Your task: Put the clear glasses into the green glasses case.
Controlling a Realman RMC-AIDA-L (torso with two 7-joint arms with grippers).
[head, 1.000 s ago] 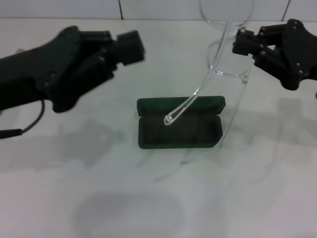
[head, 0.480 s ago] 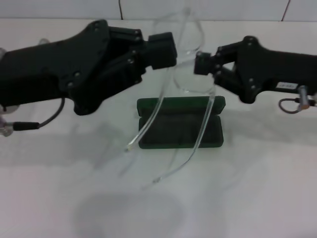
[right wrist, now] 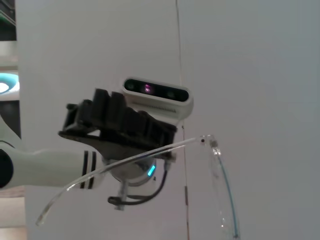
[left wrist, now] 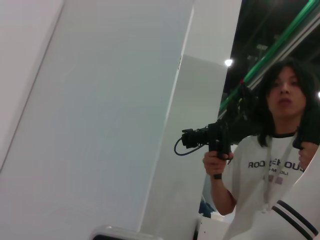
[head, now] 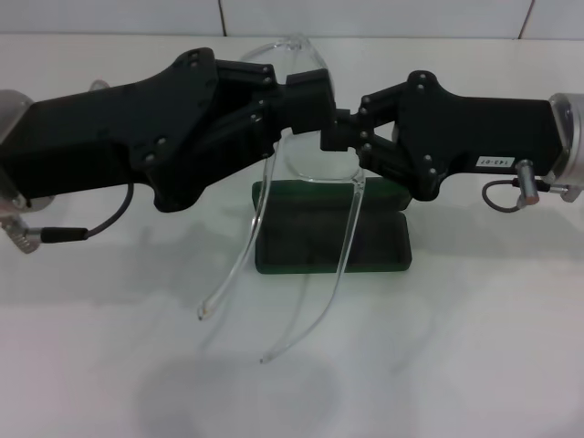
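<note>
Your left gripper [head: 315, 96] and right gripper [head: 339, 137] meet mid-air over the table [head: 474, 347], both at the front of the clear glasses [head: 301, 173]. The right looks clamped on the frame; the left's fingers are closed. The green glasses case [head: 330, 239] lies open directly below, long axis left-right. The temples hang down and toward the near side, tips past the case's near edge. Judgement: fold the temples, then lower straight down; the right gripper is closer.

Both grippers leave most of the case's [head: 330, 239] lid edge in view; the glasses' [head: 301, 173] front partly disappears behind them.
</note>
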